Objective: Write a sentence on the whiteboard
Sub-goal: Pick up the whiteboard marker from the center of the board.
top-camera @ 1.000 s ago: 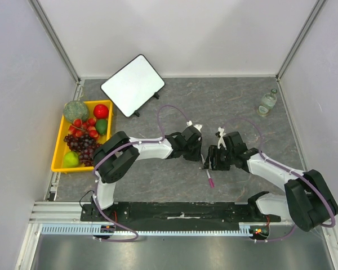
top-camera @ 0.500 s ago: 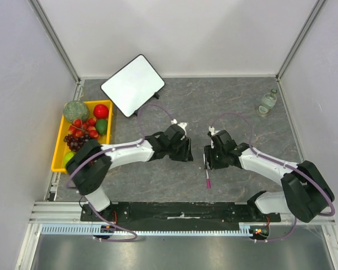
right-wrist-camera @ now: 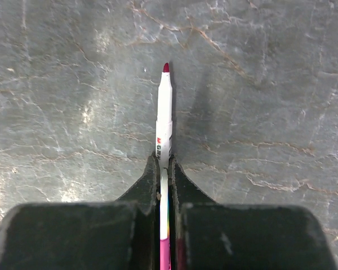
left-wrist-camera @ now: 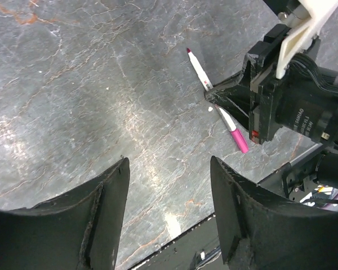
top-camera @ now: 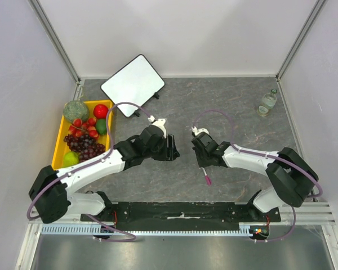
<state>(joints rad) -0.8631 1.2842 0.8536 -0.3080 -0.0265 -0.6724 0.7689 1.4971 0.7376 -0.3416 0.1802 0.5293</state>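
The right pincer (right-wrist-camera: pixel 164 163) is closed narrow on a marker (right-wrist-camera: pixel 164 112) and grips it around the middle of the barrel. The white front part and the uncovered dark red tip stick out ahead of the fingers, and the pink back end reaches out behind them. In the top view this pink end points toward the near edge of the desk (top-camera: pixel 225 107). I cannot tell if the tip touches the grey stone surface or is only just over it.

The left pincer (left-wrist-camera: pixel 169 162) is wide apart and holds nothing; only bare desk shows between its two dark fingers. It faces the right pincer from the left side, near but not touching.

The whiteboard (top-camera: pixel 133 84) is well apart from both pincers, at the far left corner of the desk. It leans on its small black feet, turned at an angle, and its face looks plain white from above. Just in front of it, at the left edge, is a yellow tray (top-camera: pixel 57 146) with fruit. A small bottle (top-camera: pixel 267 102) stands at the far right.
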